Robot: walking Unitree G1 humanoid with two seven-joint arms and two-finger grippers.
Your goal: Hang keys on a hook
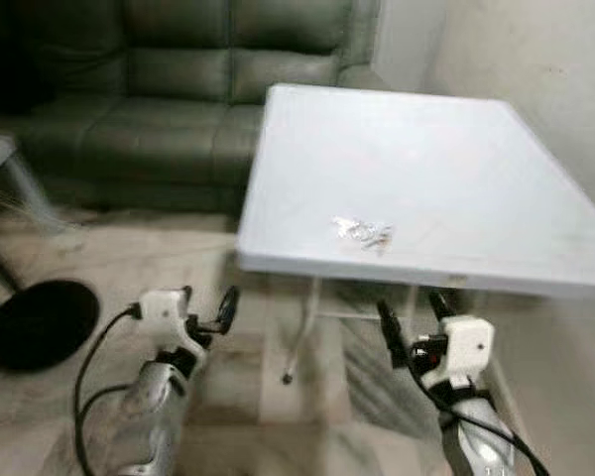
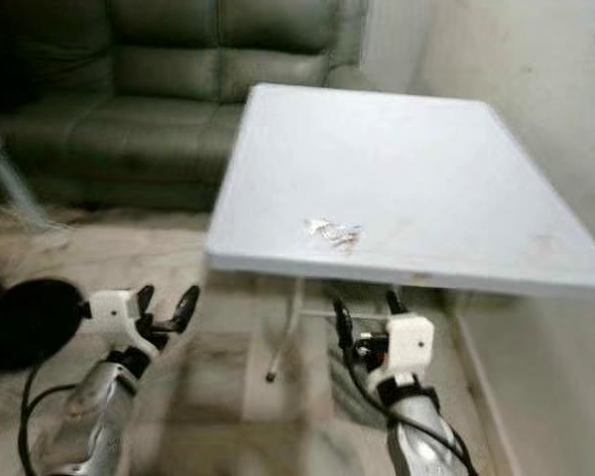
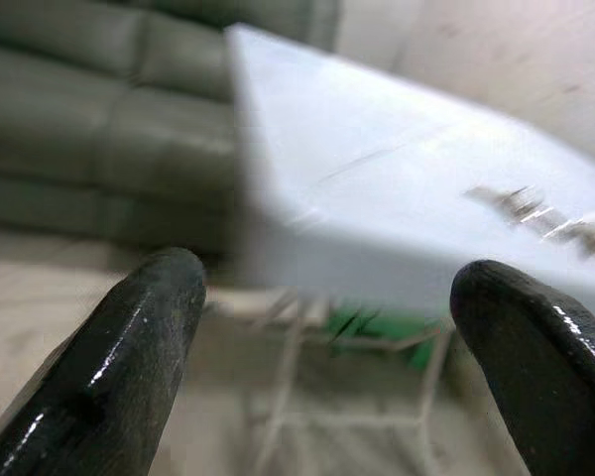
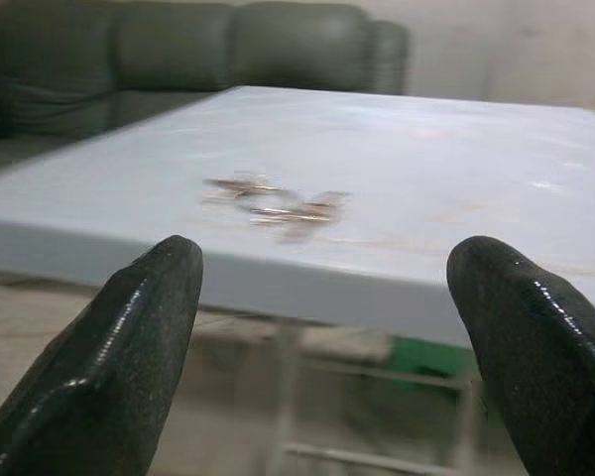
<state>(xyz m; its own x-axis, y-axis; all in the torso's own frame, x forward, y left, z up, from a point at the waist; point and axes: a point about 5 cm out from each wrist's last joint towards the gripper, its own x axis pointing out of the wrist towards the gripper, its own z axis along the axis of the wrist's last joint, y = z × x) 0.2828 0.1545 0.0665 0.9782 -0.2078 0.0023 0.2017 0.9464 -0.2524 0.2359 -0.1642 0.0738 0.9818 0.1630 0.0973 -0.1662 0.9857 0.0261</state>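
A small bunch of silvery keys lies on the white folding table, close to its near edge. In the right wrist view the keys sit on the tabletop ahead of the fingers. My right gripper hangs open in front of the table's front edge, slightly right of the keys, with nothing between its fingers. Off the table's near left corner, my left gripper is open and empty too, at about table height. The left wrist view catches the keys blurred at the right edge of the picture.
A dark green leather sofa stands behind the table on the left. A black round object lies on the marble floor at the left. A pale wall runs along the table's right side. Thin metal table legs stand between the grippers.
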